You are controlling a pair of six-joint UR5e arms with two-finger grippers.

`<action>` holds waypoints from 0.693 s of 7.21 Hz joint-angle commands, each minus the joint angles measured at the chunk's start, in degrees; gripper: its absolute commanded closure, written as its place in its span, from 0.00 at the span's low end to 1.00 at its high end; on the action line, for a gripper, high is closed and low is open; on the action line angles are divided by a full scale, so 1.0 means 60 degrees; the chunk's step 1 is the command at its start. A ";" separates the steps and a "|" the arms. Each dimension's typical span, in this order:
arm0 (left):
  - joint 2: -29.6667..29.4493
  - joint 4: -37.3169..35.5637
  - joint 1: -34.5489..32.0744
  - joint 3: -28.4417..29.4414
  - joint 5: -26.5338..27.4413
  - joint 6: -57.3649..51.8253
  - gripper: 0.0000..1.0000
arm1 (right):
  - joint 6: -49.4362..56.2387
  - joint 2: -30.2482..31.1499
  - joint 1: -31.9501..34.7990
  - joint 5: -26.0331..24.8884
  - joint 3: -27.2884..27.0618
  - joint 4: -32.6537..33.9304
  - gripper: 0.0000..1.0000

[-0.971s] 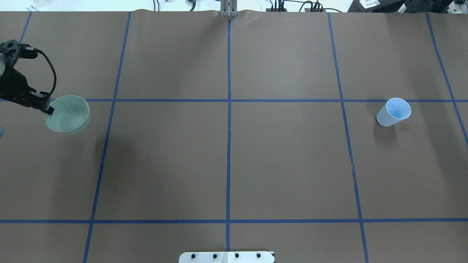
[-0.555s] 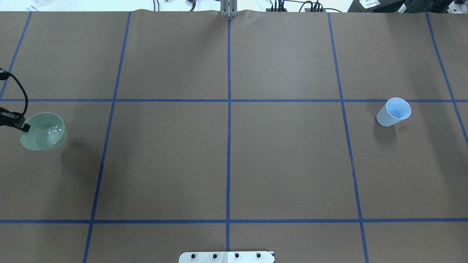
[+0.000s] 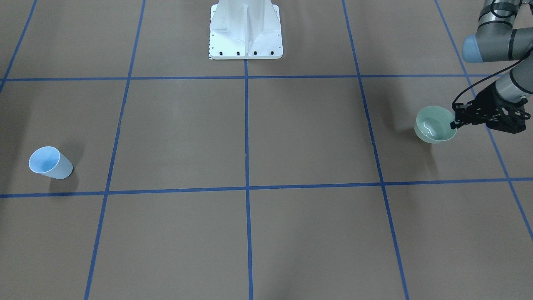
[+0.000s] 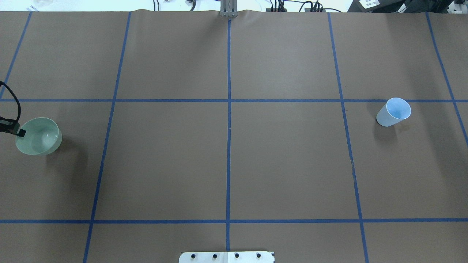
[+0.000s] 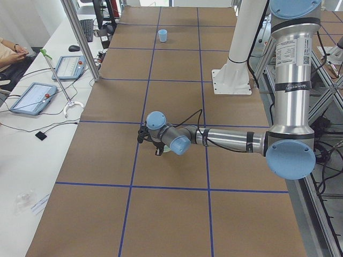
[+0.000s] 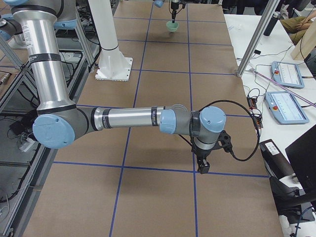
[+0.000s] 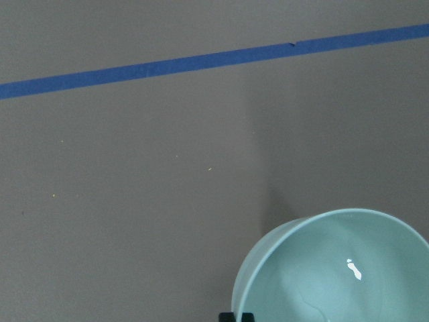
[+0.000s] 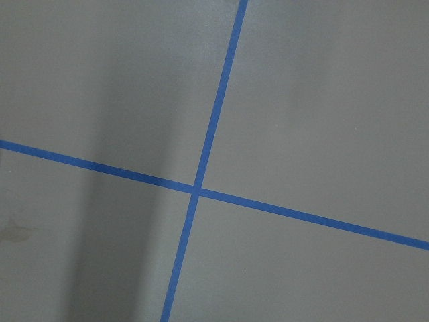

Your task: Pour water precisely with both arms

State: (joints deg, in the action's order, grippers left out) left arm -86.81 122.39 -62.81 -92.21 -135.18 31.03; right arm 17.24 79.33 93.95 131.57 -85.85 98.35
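Note:
My left gripper (image 4: 20,132) is shut on the rim of a pale green bowl (image 4: 38,136) at the table's far left. The front-facing view shows the same grip (image 3: 456,122) on the bowl (image 3: 435,125), low over the brown table. Light shows as white glints inside the bowl (image 7: 353,270). A light-blue cup (image 4: 394,112) stands alone at the far right, and also shows in the front-facing view (image 3: 50,163). My right gripper (image 6: 202,165) shows only in the exterior right view, pointing down over a tape line. I cannot tell if it is open or shut.
The white pedestal (image 3: 245,29) stands at the robot's side of the table. Blue tape lines (image 4: 228,146) divide the brown surface into squares. A side bench with tablets (image 6: 284,74) and metal posts (image 6: 256,39) runs along the far edge.
My left gripper has carried the bowl left and toward the robot, then lower toward the table. The blue cup has not moved.

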 commanded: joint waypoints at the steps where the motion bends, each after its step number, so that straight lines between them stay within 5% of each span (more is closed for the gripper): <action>1: -0.0222 0.0110 0.0024 0.0382 0.0015 0.0087 0.80 | -0.0046 -0.0009 0.0000 0.0000 -0.0002 0.0000 0.00; 4: -0.0282 0.0183 -0.0019 0.0384 0.0015 0.0043 0.31 | -0.0061 -0.0009 0.0000 0.0015 0.0012 0.0015 0.00; 5: -0.0311 0.0154 -0.0368 0.0297 -0.0028 -0.0015 0.00 | -0.0090 -0.0009 0.0000 0.0015 0.0012 0.0000 0.00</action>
State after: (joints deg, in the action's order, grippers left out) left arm -88.49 123.35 -63.32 -89.98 -135.14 31.28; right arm 16.87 79.28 93.95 131.65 -85.79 98.39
